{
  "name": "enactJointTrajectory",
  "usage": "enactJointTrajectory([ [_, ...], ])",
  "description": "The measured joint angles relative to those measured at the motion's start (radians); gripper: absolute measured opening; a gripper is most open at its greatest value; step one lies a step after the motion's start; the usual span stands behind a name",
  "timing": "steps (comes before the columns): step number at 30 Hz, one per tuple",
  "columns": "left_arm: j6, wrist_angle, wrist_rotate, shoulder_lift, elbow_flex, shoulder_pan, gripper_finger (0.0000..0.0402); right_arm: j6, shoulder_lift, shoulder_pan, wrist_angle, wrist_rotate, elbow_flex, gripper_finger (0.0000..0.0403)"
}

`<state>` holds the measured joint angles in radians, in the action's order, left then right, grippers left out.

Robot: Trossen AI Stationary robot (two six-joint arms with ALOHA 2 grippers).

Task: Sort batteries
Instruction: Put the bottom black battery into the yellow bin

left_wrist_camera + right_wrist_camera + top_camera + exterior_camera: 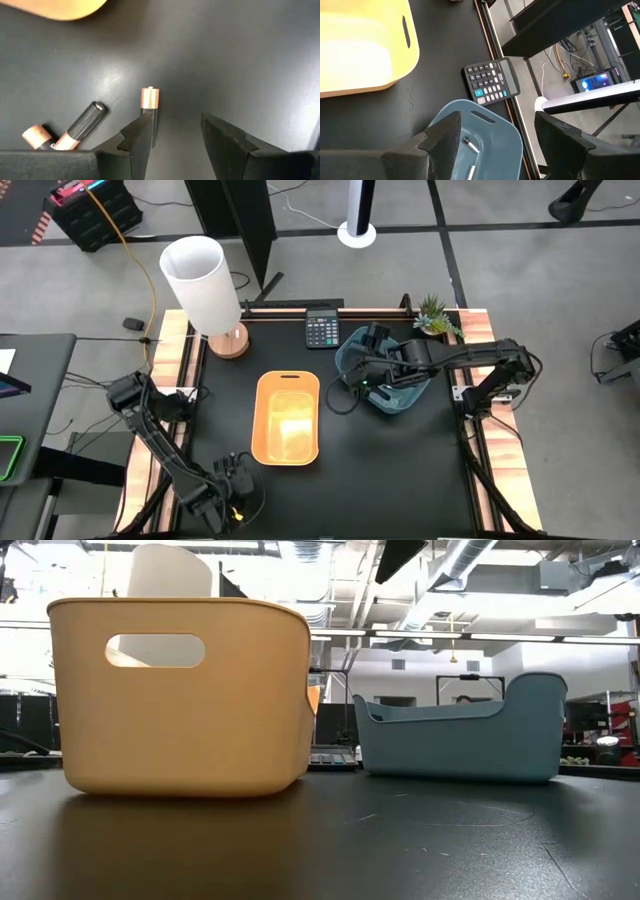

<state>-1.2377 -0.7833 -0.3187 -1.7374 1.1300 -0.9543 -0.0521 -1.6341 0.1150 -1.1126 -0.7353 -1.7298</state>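
A: Where is the left gripper (175, 135) working?

B: At the table's (400, 480) near left corner, low over the black top. Its fingers stand apart with nothing between them. In the left wrist view three batteries lie in front of it: one copper-topped battery (150, 102) whose dark body runs under the tip of one finger, a second dark one (82, 125) lying at a slant beside it, and a third (36, 136) just past that, mostly cut off by the gripper body.

A: So which one is it going for?

B: My guess is the one at the fingertip. It is not centred, though; the gap between the fingers sits to one side of it. I would shift the gripper sideways until the battery lies midway, fingers crossing its length, then come down and close gently so it does not roll or squirt out.

A: And the neighbours?

B: Near enough to be nudged. Keep the finger on that side clear of the slanted one.

A: The right arm?

B: Its gripper (492, 145) hangs over the blue bin (385, 380) toward the far right side, fingers wide and empty. Two pale batteries (471, 145) lie in that bin. The yellow bin (287, 418) sits mid-table, and a black calculator (322, 331) rests by the far edge.
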Motion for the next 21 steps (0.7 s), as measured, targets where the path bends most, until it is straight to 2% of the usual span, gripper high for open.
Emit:
enactJointTrajectory([
  [21, -0.068, -0.036, 0.026, -0.045, -0.008, 0.002, 0.0165, 0.027, 0.000, 0.000, -0.004, 0.001, 0.000, 0.0270],
])
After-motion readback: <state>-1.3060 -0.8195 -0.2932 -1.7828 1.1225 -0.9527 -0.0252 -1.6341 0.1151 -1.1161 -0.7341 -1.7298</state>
